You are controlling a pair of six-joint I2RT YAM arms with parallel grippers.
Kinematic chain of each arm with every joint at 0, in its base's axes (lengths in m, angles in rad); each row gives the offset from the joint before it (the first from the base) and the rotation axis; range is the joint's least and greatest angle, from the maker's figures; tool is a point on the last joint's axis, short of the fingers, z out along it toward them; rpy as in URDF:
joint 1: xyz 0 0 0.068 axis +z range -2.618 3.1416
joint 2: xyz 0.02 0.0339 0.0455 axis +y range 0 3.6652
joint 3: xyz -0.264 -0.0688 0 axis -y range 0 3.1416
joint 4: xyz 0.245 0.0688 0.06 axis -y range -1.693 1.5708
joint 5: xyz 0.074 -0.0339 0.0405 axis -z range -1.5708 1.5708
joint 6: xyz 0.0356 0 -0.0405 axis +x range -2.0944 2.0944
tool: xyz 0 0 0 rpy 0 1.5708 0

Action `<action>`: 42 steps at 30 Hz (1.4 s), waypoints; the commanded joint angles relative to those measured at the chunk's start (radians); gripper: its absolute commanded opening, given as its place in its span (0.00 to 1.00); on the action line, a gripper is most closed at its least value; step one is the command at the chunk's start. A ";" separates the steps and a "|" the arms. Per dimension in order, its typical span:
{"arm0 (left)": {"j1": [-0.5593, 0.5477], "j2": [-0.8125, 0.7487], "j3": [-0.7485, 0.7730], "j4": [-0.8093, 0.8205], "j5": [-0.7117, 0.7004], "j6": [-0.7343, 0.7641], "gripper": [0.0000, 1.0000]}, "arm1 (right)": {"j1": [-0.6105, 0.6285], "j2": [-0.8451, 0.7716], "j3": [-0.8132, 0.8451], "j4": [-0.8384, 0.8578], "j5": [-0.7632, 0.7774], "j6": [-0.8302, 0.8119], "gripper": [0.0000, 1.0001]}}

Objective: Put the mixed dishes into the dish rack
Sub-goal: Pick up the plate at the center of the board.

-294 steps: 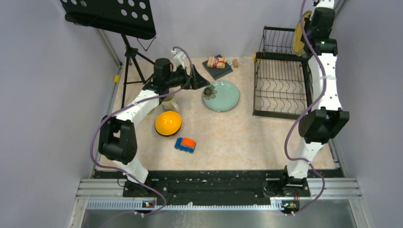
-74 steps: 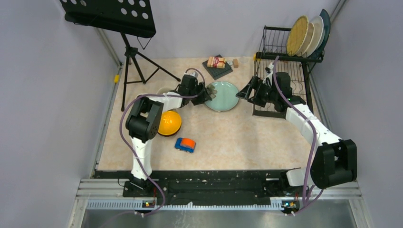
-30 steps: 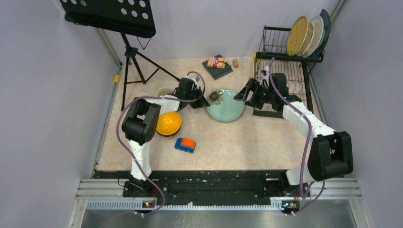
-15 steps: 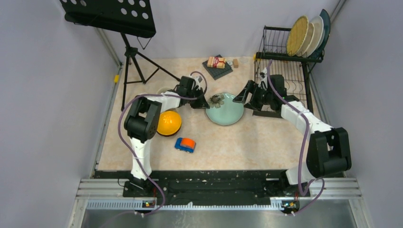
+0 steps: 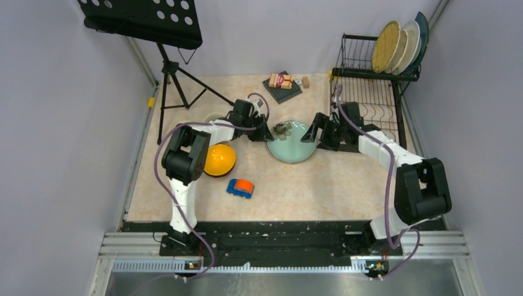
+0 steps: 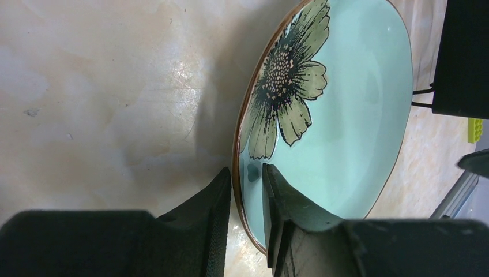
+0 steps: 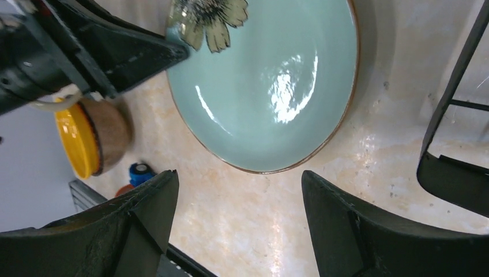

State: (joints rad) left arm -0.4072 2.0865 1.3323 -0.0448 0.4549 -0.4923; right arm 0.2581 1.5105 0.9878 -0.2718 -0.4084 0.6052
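Note:
The mint-green round plate [image 5: 290, 143] with a flower print lies on the table between both arms; its left edge looks slightly raised. My left gripper [image 5: 269, 132] [image 6: 246, 168] straddles the plate's [image 6: 346, 115] left rim, jaws parted a little, with a thin gap at the rim. At the plate's [image 7: 271, 86] right edge my right gripper [image 5: 310, 133] [image 7: 238, 173] stands wide open, holding nothing. The dish rack [image 5: 365, 117] holds the yellowish plate [image 5: 387, 46], the cream plate [image 5: 407, 44] and the dark teal plate [image 5: 422, 29] upright in its upper tier. The orange-yellow bowl [image 5: 218, 159] lies left of centre.
A beige mug [image 5: 213, 117] sits behind the left arm. A blue-and-orange toy car [image 5: 240, 187] lies near the bowl. A packet on a dark mat [image 5: 282, 83] is at the back. A black music stand [image 5: 142, 21] on a tripod stands at back left.
My left gripper's jaws have narrowed from wide open to straddle the plate's rim. The right arm has moved left, bringing its open gripper up to the plate's right edge.

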 commanded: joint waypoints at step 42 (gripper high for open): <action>-0.004 0.005 -0.123 0.144 0.102 -0.062 0.39 | 0.167 0.400 0.254 -0.031 0.265 -0.131 0.84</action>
State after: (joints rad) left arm -0.4011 2.0830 1.2732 0.0837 0.5091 -0.5312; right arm 0.4152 1.8751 1.2278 -0.3740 -0.0216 0.4892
